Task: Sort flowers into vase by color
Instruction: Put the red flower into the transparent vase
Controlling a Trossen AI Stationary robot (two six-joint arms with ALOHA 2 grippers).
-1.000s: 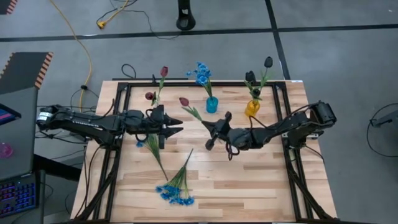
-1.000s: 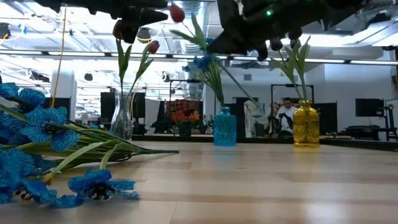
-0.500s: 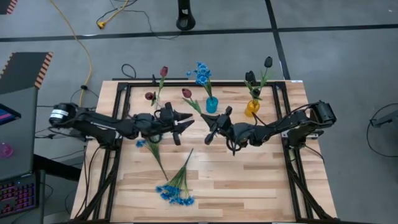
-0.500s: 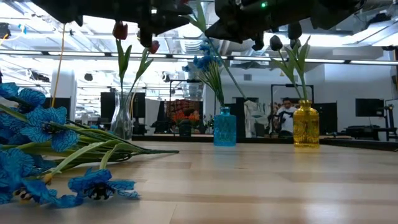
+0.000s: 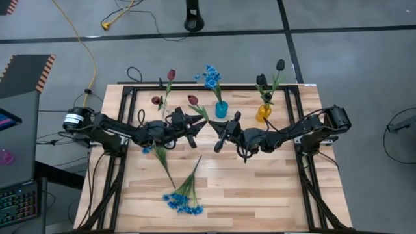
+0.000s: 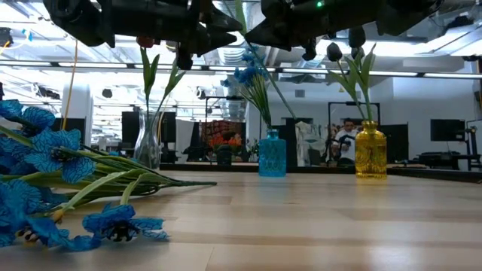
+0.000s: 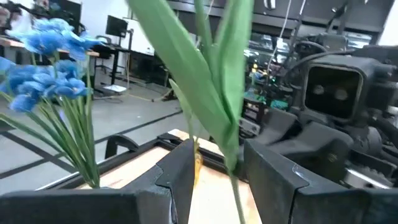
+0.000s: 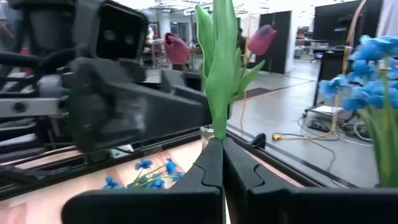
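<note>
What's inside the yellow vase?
The yellow vase holds three near-black tulip buds on green stems, standing upright. Where the stems end inside the tinted glass cannot be seen.

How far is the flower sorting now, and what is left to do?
Done: two red tulips stand in the clear vase, blue flowers in the blue vase, dark tulips in the yellow vase. In hand: the right pincer is shut on a red tulip, whose stem passes between the open left pincer. Left: this tulip and the loose blue flowers on the table.
</note>
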